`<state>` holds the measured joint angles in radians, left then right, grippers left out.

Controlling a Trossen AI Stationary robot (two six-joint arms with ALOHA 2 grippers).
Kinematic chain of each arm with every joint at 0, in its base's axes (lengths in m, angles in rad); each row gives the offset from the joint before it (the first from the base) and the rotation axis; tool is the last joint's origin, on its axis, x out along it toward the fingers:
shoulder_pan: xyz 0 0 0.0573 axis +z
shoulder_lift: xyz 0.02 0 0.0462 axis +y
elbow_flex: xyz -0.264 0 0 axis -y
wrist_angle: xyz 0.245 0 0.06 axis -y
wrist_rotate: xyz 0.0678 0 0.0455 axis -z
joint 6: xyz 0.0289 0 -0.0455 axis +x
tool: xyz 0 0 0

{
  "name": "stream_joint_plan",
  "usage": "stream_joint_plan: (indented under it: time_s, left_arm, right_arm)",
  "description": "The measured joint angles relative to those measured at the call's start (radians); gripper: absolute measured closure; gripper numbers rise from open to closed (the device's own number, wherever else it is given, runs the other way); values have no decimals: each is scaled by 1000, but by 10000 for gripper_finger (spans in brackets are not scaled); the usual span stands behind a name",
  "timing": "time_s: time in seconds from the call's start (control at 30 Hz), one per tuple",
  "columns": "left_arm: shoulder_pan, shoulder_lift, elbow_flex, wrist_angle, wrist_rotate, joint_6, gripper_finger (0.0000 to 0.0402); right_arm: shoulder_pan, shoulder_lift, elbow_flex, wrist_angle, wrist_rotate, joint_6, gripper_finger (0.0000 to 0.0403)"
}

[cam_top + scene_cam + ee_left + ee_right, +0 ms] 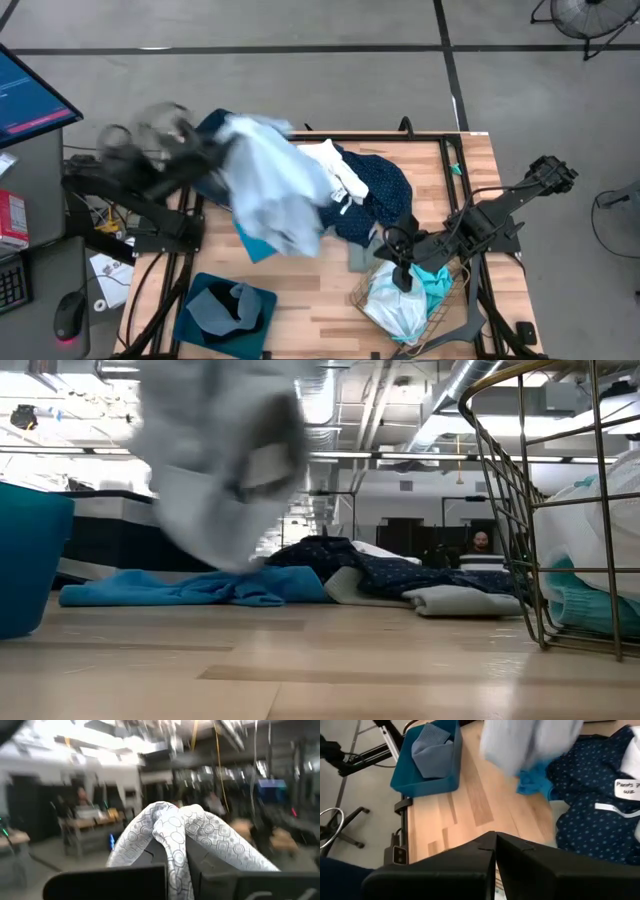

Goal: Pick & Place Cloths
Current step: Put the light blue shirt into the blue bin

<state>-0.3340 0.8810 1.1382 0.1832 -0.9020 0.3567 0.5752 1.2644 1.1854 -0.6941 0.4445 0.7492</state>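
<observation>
left tool (175,870) pinching pale blue cloth (270,185), swinging high; could snag the navy dotted cloth (375,190) or slip free mid-swing. right tool (495,851) pressed together, empty, above wire basket (372,298).

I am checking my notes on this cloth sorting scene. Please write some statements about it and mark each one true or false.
1. The left gripper holds a pale blue-white cloth lifted off the table. True.
2. The wire basket is empty. False: it holds white and cyan cloths.
3. The blue bin contains a grey cloth. True.
4. The right gripper is open wide. False: it is shut and holds nothing.
5. The navy dotted cloth hangs in the air. False: it lies on the table.
</observation>
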Motion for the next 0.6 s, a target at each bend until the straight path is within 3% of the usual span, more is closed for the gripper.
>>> stream_joint_plan:
  time_s: [0.13,0.3,0.43,0.6]
  left_arm:
    - [0,-111,49,44,-1,216,401]
    - [2,-156,120,86,-6,475,401]
    - [20,-156,147,111,-1,574,401]
    - [38,-152,148,109,-78,725,401]
  right_arm:
    - [-6,0,0,0,2,0,398]
    - [-23,0,0,0,2,0,397]
    - [-43,0,0,0,3,0,398]
    - [-62,0,0,20,3,-26,397]
